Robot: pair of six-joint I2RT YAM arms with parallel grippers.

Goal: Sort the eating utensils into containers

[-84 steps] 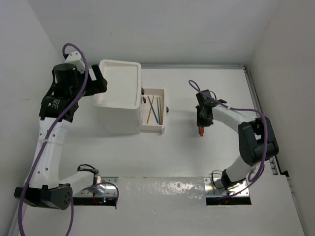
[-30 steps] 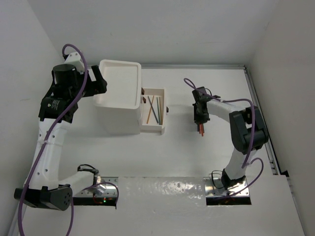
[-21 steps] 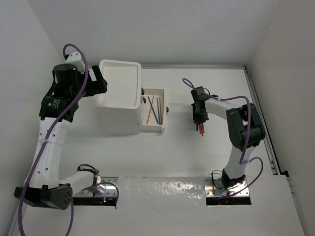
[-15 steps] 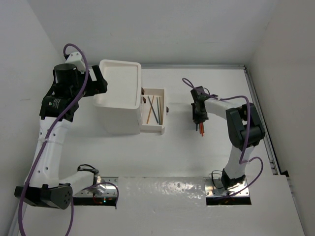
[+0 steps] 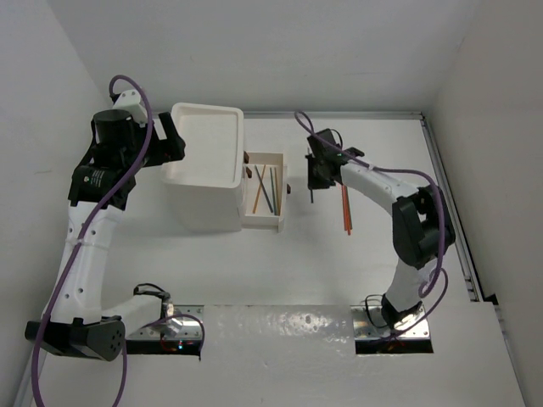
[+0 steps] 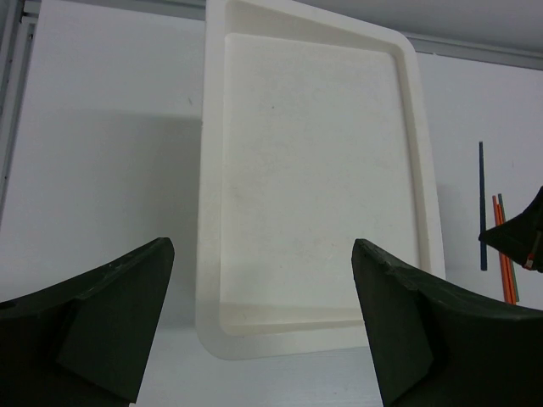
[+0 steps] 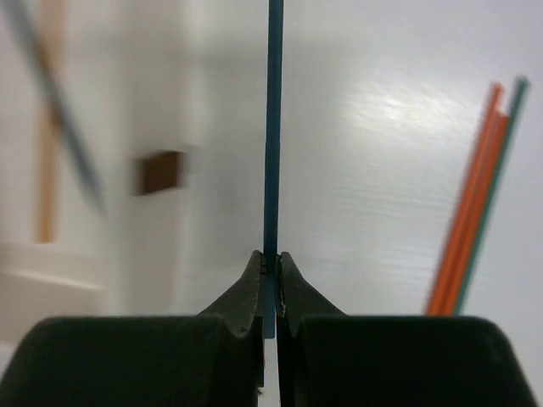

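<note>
Several sticks [image 5: 265, 188] already lie in the open drawer [image 5: 262, 223], near the centre of the top view; orange and teal ones can be told apart among them. One more is on its way, by my reading: the right tool [image 7: 271, 261] is pinched tight on a blue stick [image 7: 272, 127], held just right of the drawer's knob [image 7: 161, 172] and above the tabletop [image 5: 254, 271]. A small bundle of loose sticks [image 5: 345, 206] lies on the tabletop further right, apart from the drawer, so I judge the sorting well begun but not finished. No spoons or forks show in any view.

The left tool [image 6: 262, 243] stands wide and holds nothing. It sits at the upper left of the top view, beside the white unit [image 5: 204, 210].

The right wrist view alone shows the grip itself: both fingers meet on the blue stick's lower end, and the stick runs straight up the frame. It also shows that the loose bundle has a teal stick beside two orange ones, where the top view gives only a thin orange line. The drawer's contents are blurred there but sharp from above. The left wrist view looks down on the unit's tray top [image 6: 305, 170], and at its right edge it catches the blue stick and the orange ones.
</note>
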